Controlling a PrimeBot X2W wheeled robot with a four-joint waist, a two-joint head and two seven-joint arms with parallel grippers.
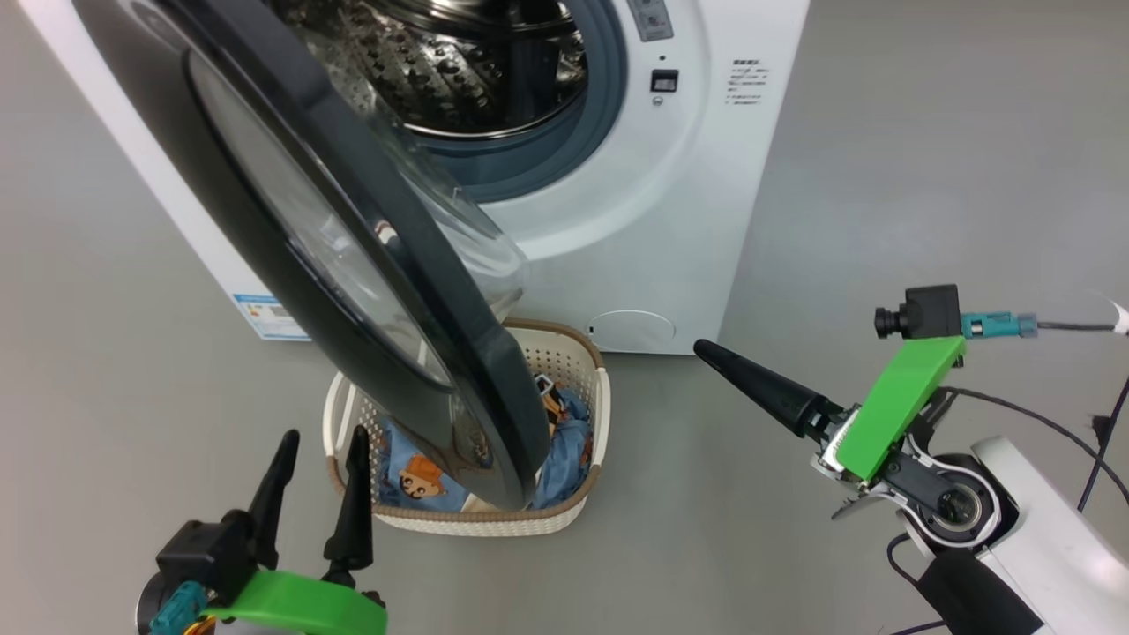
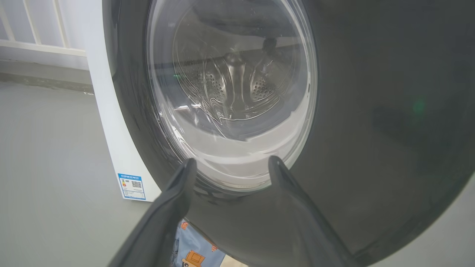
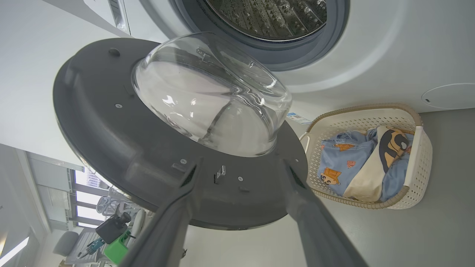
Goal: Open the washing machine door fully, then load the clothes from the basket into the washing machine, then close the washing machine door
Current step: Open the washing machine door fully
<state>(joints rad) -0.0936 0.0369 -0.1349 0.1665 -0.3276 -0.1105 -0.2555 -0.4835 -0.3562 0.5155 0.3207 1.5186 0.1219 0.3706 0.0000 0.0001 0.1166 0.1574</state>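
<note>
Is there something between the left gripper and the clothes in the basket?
Yes. The partly open washing machine door hangs over the basket, right in front of the left gripper, and covers most of the clothes. From the right gripper's side the clothes lie in open view.

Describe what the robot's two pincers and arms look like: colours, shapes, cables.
The left pincer and right pincer each have two long, tapering black fingers on a bright green bracket. Above the right bracket sits a small black camera with a teal plug and thin dark cable. The right forearm is glossy white.
</note>
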